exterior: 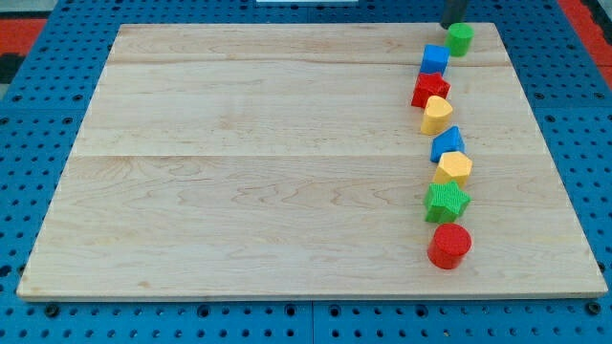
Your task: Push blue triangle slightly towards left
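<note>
Up at the view's top edge, my tip (453, 25) sits just above the green cylinder (461, 38), touching it or nearly so; this rod carries no pincer, so there is nothing to read as wide or narrow. Down the right side of the counter (239, 153) runs a column of blocks: blue cube (435, 59), red star (430, 90), yellow heart (437, 115), then the blue triangle (447, 143), pressed against a yellow hexagon (455, 167). It looks unpushed; the whole task seems left to do.

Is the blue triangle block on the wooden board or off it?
On: the blue triangle block sits on the wooden board, between two yellow blocks.
</note>
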`<action>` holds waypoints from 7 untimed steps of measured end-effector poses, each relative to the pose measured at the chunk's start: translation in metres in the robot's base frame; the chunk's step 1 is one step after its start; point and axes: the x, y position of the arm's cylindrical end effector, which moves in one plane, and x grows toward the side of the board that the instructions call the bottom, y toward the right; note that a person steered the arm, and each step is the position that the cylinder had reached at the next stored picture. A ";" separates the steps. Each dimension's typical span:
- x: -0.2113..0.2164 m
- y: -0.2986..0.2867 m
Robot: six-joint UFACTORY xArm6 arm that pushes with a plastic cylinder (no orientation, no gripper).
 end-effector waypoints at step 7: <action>0.012 0.017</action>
